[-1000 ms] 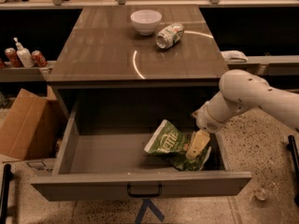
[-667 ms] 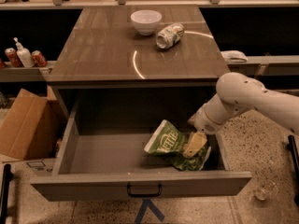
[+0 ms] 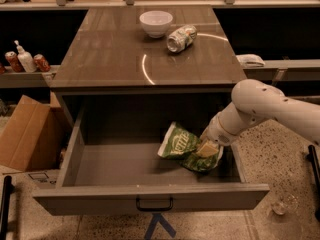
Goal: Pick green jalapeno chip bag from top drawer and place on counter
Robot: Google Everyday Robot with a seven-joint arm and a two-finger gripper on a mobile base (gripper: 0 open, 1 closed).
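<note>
The green jalapeno chip bag (image 3: 178,143) lies crumpled in the right part of the open top drawer (image 3: 150,196), its white oval logo facing up. My gripper (image 3: 207,148) reaches down into the drawer from the right on a white arm (image 3: 260,109). It sits on the bag's right end and is closing on it, with the bag tilted up off the drawer floor. The counter (image 3: 110,59) is the glossy wood-grain top above the drawer.
A white bowl (image 3: 156,23) stands and a silvery-green can (image 3: 181,37) lies on its side at the back of the counter. A brown cardboard box (image 3: 25,134) sits on the floor to the left. Cans and a bottle (image 3: 24,61) are on a left shelf.
My gripper has moved slightly down.
</note>
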